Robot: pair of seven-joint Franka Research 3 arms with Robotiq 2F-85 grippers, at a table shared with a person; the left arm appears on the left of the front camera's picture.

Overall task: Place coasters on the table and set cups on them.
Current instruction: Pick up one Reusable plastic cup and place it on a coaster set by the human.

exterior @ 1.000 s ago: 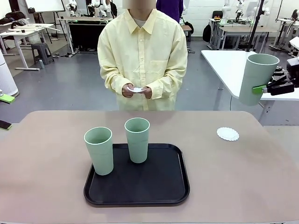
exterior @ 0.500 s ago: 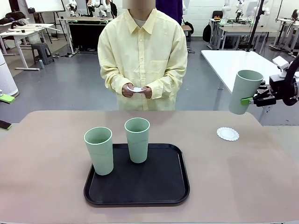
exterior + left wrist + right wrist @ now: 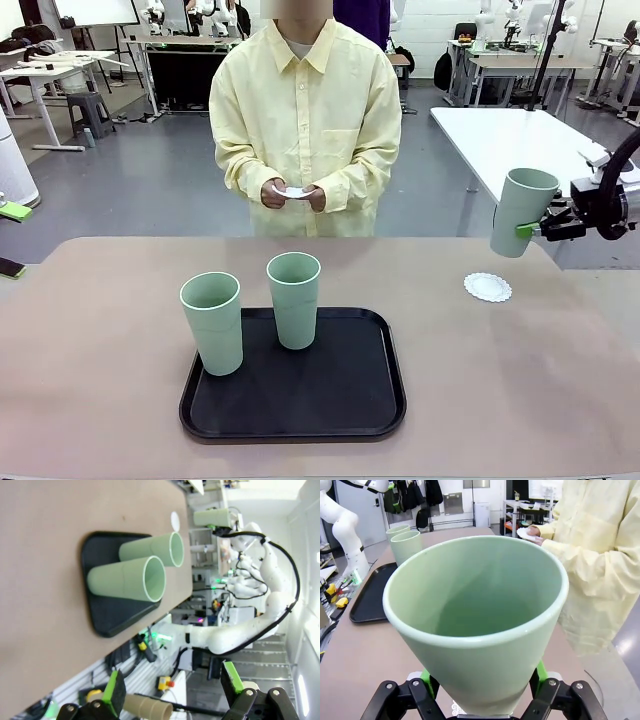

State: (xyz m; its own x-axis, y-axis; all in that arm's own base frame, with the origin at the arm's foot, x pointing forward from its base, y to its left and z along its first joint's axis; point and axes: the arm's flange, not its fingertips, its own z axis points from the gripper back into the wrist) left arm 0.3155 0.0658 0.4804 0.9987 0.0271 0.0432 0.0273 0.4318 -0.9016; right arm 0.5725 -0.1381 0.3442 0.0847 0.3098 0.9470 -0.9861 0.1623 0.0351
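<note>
Beige matte counter (image 3: 90, 390): we log two cups (image 3: 213, 322) on the black tray (image 3: 300, 405), one coaster (image 3: 488, 287) well right of it. Right hand (image 3: 527, 229) clamps a third cup (image 3: 522, 205) aloft, farther right; left hand (image 3: 172, 687) spread apart. Grey floor (image 3: 150, 190) beyond.

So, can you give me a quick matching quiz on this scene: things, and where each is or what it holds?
Things:
1. rightmost cup
2. lace coaster
3. black tray
4. person's hands

States:
a. carries two cups
b. hold something white
c. in the air, in the right arm's jaws
d. flat on the table, bare

Pairs: 1-c, 2-d, 3-a, 4-b
</note>
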